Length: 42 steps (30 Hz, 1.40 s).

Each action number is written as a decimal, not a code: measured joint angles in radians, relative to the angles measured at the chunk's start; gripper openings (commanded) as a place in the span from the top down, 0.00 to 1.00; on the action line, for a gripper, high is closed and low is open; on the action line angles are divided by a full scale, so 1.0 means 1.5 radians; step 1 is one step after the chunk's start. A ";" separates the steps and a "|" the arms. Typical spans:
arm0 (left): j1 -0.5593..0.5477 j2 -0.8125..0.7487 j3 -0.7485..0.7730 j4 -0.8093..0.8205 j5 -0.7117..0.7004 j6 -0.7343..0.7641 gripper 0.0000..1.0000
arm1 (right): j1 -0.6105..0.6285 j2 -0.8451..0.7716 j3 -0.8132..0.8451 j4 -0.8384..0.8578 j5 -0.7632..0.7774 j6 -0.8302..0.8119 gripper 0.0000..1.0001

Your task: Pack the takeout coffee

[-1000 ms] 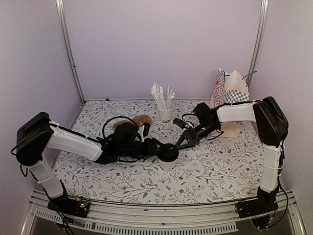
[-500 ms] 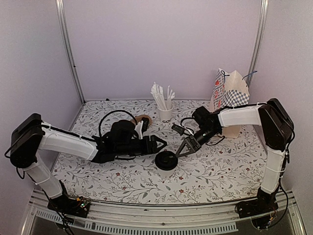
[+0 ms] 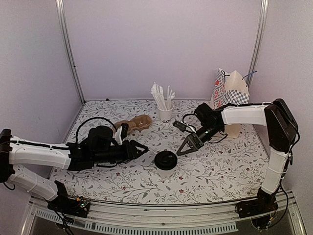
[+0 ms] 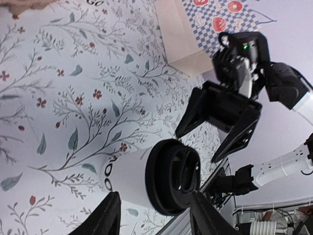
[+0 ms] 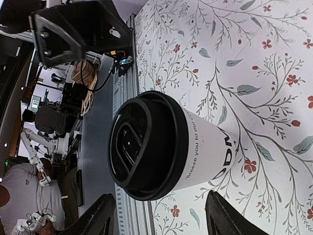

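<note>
Here, left tool [image 3: 142, 147], right tool [image 3: 184, 148] agape; takeout coffee [image 5: 205, 152]: "Breeze you to our".

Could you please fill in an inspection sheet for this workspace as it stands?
Surface: floral table cover, flat, no spills seen.
Job's things: takeout coffee upright, black lid on, standing free between the grippers.
Clutter: cup of straws at the back centre; brown pulp carrier to its left; checkered paper bag upright at the back right.
Grippers: left gripper open, empty, left of the coffee; right gripper open, empty, to its right.
Cables: black cable looping over the left arm; none touches the coffee.
Surroundings: plain walls; a person beyond the near edge.
</note>
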 measured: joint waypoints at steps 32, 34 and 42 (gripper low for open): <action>-0.029 0.092 -0.042 0.097 0.079 -0.115 0.56 | 0.216 -0.127 0.021 0.061 0.469 -0.286 0.04; -0.030 0.103 -0.038 0.097 0.084 -0.115 0.56 | 0.223 -0.118 0.021 0.066 0.476 -0.286 0.04; -0.030 0.130 -0.030 0.104 0.091 -0.115 0.56 | 0.242 -0.106 0.024 0.083 0.475 -0.281 0.07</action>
